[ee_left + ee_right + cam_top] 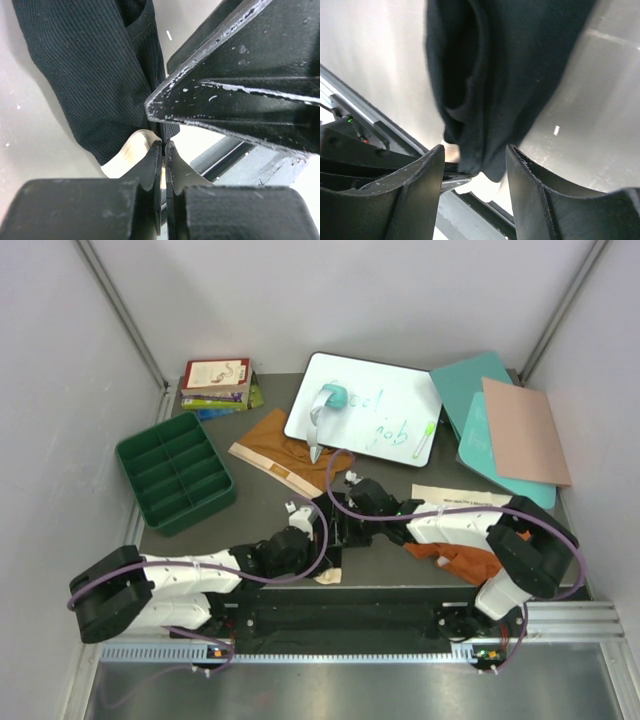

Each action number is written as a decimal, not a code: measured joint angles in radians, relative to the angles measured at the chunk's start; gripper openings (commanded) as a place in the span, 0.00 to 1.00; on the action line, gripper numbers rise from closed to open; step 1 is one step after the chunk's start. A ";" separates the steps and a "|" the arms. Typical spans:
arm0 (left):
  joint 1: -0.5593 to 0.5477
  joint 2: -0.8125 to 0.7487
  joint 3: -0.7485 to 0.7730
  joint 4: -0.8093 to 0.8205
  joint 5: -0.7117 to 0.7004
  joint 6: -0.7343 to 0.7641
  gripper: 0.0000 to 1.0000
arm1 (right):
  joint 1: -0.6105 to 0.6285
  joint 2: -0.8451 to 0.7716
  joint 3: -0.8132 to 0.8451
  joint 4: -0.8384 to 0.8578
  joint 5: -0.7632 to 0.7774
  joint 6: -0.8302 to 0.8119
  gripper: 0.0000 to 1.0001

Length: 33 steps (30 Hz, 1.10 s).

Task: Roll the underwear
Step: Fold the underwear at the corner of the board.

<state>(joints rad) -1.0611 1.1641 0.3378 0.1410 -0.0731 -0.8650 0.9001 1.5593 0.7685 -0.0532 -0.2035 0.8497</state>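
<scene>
One black brief, apparently mid-roll: left hand closed at its cream waistband, right hand apart astride the fold. Next, likely: close on fold, roll onward.

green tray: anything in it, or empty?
Empty. The top view shows every compartment of the green tray bare, with nothing inside.
</scene>
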 measured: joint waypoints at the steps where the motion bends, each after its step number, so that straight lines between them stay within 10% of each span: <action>1: 0.000 0.005 0.000 0.006 0.002 0.000 0.00 | 0.000 0.000 0.000 0.008 -0.003 0.000 0.53; 9: 0.000 0.019 0.000 0.024 0.006 0.005 0.00 | 0.000 0.051 0.037 0.031 -0.014 -0.001 0.51; 16: 0.000 0.032 0.001 0.044 0.020 0.023 0.07 | 0.000 0.099 0.077 0.028 -0.018 -0.023 0.00; 23: -0.002 0.018 0.005 0.039 0.032 0.032 0.52 | 0.000 0.100 0.085 0.002 0.002 -0.030 0.00; 33: -0.007 -0.204 0.006 -0.109 0.018 0.024 0.59 | 0.000 0.077 0.083 -0.016 0.029 -0.030 0.00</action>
<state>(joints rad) -1.0679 0.9604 0.3443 0.0322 -0.0547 -0.8413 0.9001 1.6367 0.8516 -0.0692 -0.1749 0.8196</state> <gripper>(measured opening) 0.622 0.017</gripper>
